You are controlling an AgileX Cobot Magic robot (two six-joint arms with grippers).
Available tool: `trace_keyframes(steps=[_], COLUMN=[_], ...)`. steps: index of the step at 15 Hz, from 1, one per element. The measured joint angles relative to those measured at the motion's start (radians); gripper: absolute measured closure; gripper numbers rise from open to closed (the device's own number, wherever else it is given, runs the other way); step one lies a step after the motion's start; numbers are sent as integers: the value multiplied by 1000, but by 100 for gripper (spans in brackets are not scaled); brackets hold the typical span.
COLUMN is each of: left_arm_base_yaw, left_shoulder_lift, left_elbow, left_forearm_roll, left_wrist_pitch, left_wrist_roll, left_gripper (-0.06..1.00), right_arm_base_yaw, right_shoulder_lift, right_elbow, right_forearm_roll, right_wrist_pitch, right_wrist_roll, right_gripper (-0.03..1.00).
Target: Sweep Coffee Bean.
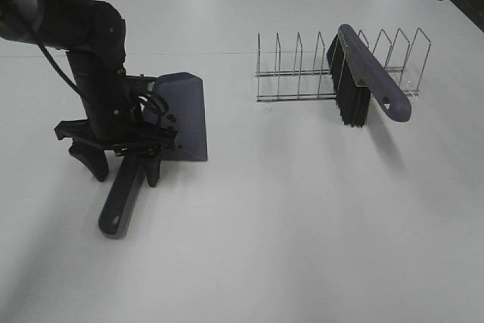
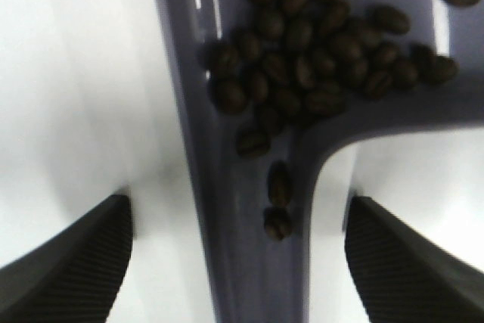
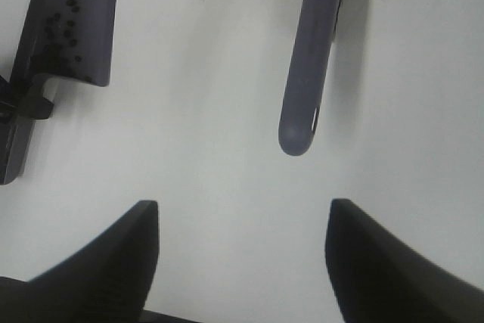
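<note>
Dark beans (image 2: 318,58) lie heaped in the dustpan (image 1: 185,115) at the left, a few down its handle. Left gripper (image 1: 125,164) straddles that handle, fingers spread. Right gripper (image 3: 242,262) hangs spread near the brush (image 1: 367,81) racked at the right. Sweeping looks done; closing on the handle seems next.

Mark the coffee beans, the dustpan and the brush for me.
coffee beans (image 2: 310,58), left wrist view, middle of the heap lying in the pan.
dustpan (image 1: 185,115), exterior high view, on the pan's sloped body.
brush (image 1: 370,73), exterior high view, on its purple-grey back, leaning in the wire rack (image 1: 287,73).
</note>
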Motion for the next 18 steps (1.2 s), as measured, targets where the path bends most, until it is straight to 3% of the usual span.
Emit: trace_keyframes(steps=[4,7,8,11,14,18], left_arm_base_yaw=[25,117,200,291,298,298], left_shoulder_lift=[-113,-140,-140,-187,-315,-587], left_elbow=[-52,-123,-152,-145,-41,220], left_forearm_roll=[-8,-17,-11,-3,28,34], left_wrist_pitch=[63,114,159,174,183,109], left_wrist_roll=[0,21,70,128,147,147], left_gripper=[24,24,24,24,24,24], right_arm_base_yaw=[0,0,0,0,0,0], right_shoulder_lift=[-104,-172,-228,-302,-394,-552], right_elbow=[116,192,243,297,330,392], right_forearm_roll=[0,0,0,0,0,0], right_wrist_pitch=[0,0,0,0,0,1], right_wrist_roll=[0,0,0,0,0,0], right_gripper=[38,38,38,38,38,38])
